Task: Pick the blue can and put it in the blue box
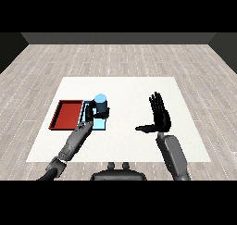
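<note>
A blue can [100, 102] stands upright over the light blue tray [101, 124], left of the table's middle. My left hand [92, 112] curls round the can's lower part from the near side, hiding much of the tray. Whether the can rests on the tray floor or hangs just above it, I cannot tell. My right hand [159, 116] is raised over the table's right half, fingers straight and thumb stretched to the left, holding nothing and far from the can.
A red tray [59, 118] lies directly left of the light blue tray, touching its side. The white table [125, 90] sits on a grey wooden floor.
</note>
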Tool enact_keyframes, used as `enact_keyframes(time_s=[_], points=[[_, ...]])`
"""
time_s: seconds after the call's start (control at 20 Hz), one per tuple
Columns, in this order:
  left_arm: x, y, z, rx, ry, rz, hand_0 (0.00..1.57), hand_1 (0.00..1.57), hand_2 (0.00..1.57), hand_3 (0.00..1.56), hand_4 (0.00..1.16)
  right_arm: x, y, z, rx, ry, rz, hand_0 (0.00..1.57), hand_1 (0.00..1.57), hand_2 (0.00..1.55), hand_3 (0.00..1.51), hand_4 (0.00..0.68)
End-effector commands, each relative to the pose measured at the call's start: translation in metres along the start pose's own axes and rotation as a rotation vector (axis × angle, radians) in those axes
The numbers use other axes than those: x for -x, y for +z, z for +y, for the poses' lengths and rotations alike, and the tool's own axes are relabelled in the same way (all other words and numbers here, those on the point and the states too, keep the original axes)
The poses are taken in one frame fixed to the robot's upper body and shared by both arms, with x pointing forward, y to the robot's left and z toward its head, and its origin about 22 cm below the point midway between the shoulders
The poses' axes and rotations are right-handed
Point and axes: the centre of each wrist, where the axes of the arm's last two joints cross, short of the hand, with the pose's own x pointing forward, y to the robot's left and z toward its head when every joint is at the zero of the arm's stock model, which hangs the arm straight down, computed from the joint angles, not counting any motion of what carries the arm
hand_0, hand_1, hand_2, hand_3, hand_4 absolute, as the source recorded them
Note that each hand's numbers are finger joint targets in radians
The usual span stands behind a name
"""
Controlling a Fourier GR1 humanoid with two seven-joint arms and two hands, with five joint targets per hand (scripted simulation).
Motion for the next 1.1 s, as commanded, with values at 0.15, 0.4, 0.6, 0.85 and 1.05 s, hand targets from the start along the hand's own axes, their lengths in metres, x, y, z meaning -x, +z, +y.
enact_keyframes(time_s=[0.15,0.4,0.6,0.85,1.05], points=[[0.033,-0.019,0.060,-0.079,-0.196,0.198,1.56,1.56,1.54,1.46,1.10,-0.004,0.014,-0.009,0.071,-0.010,-0.030,0.00,0.00,0.00,0.00,0.000],[0.047,-0.039,0.066,-0.058,-0.285,0.319,1.57,1.57,1.55,1.47,1.04,0.005,0.015,-0.019,0.069,-0.040,-0.028,0.00,0.00,0.00,0.00,0.000],[0.068,-0.022,0.057,-0.005,-0.373,0.408,1.57,1.57,1.57,1.48,1.03,0.032,0.005,-0.023,0.090,-0.063,0.004,0.00,0.00,0.00,0.00,0.000],[0.082,-0.007,0.042,-0.029,-0.370,0.538,1.57,1.57,1.55,1.44,0.96,0.034,0.009,-0.025,0.115,-0.058,0.034,0.00,0.00,0.00,0.00,0.000],[0.092,0.009,0.037,-0.083,-0.343,0.600,1.15,1.15,1.14,1.06,0.89,0.035,0.010,-0.049,0.144,-0.021,0.053,0.00,0.00,0.00,0.00,0.000]])
